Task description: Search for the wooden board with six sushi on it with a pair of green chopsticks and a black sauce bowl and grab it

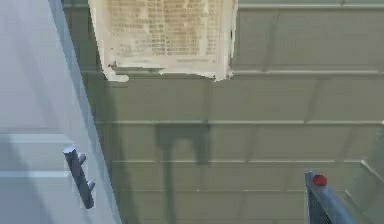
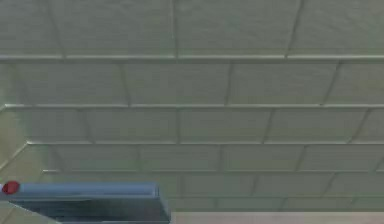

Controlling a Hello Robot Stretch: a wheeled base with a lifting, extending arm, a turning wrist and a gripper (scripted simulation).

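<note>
You face a green tiled wall (image 1: 250, 110) with a pale poster (image 1: 165, 35) at the top of the view and a white door (image 1: 35, 100) along its left edge. You cannot tell the gripper's state.

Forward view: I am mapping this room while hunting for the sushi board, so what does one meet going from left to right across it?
Pale grey panelled door → dark lever door handle → cream paper poster with a ragged edge → blue-grey boxy object topped by a small red round knob, all against the greenish tiled wall.
</note>
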